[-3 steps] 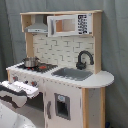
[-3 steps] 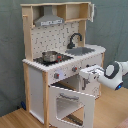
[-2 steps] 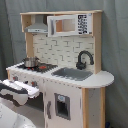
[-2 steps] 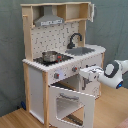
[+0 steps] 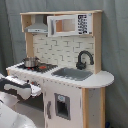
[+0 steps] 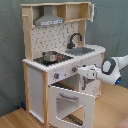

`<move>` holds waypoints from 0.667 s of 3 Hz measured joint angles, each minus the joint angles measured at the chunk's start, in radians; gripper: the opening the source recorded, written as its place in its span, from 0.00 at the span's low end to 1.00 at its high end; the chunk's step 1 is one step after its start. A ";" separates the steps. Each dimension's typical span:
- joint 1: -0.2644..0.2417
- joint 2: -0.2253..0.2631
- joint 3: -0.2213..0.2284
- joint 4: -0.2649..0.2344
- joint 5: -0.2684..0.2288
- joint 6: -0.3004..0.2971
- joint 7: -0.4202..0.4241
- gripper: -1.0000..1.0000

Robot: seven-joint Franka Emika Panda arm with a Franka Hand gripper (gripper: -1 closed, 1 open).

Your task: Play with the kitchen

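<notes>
Against a grey curtain, the kitchen [image 5: 65, 75] [image 6: 62, 60] stands on a wooden floor [image 6: 107, 112], a child-size toy of white panels and pale wood. On its counter [image 5: 102, 79] [image 6: 37, 62], a small pot [image 5: 31, 62] [image 6: 50, 56] sits on the stovetop [image 5: 42, 67] [image 6: 55, 59] beside the sink [image 5: 72, 74] [image 6: 82, 50], over which a black faucet [image 5: 84, 58] [image 6: 75, 39] curves in front of the dotted backsplash [image 5: 60, 50] [image 6: 52, 37]. A grey hood [image 5: 37, 27] [image 6: 49, 20] hangs above the stove. In the second exterior view the oven door [image 6: 72, 102] hangs open, tilted outward. The white robot arm [image 5: 15, 89] [image 6: 112, 69] reaches in at the front panel just below the stovetop, with the gripper [image 5: 36, 90] [image 6: 86, 72] near the knobs [image 6: 64, 74]; whether its fingers are spread or closed cannot be told from either view.
</notes>
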 joint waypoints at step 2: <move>-0.121 0.015 0.072 0.080 -0.040 0.093 0.030 1.00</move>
